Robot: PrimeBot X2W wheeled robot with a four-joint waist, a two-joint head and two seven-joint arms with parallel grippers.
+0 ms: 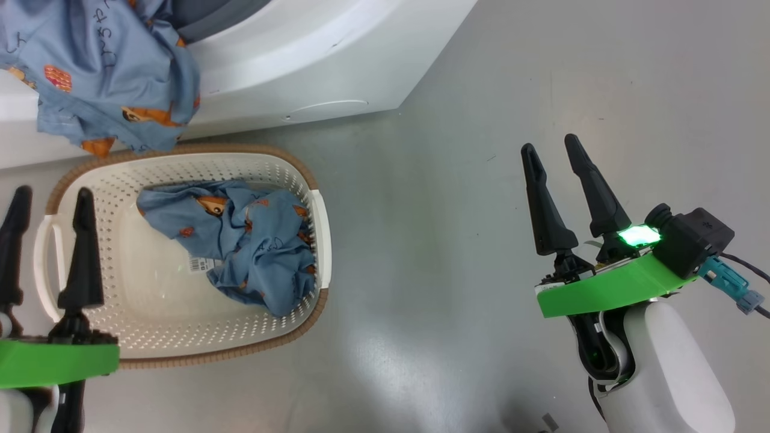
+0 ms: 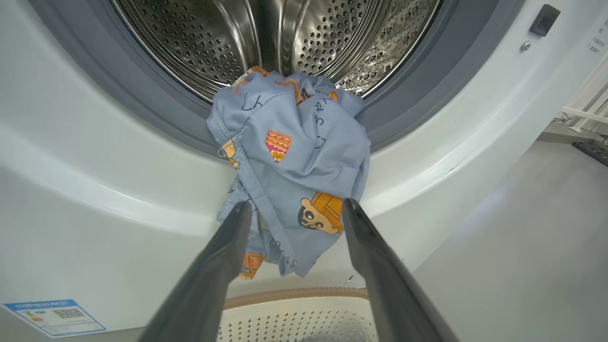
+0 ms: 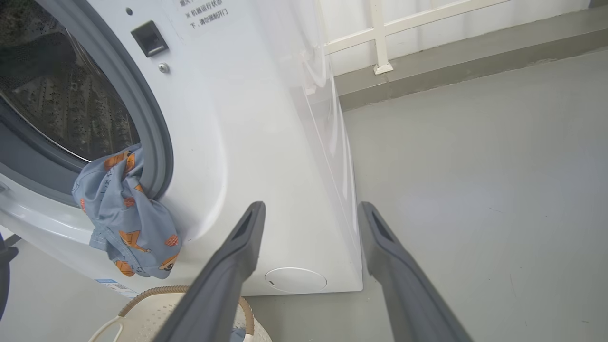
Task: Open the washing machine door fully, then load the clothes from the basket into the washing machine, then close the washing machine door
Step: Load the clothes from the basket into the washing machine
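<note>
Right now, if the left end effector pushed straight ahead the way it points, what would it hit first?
Most likely the blue garment hanging out of the washing machine opening; the open left end effector points straight at it. How near is unclear.

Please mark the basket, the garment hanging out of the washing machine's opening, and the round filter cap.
basket (image 1: 150, 300): head view, on its bare perforated floor.
hanging garment (image 2: 294, 161): left wrist view, on the middle of the blue fabric.
filter cap (image 3: 295, 280): right wrist view, on the centre of the cap.
</note>
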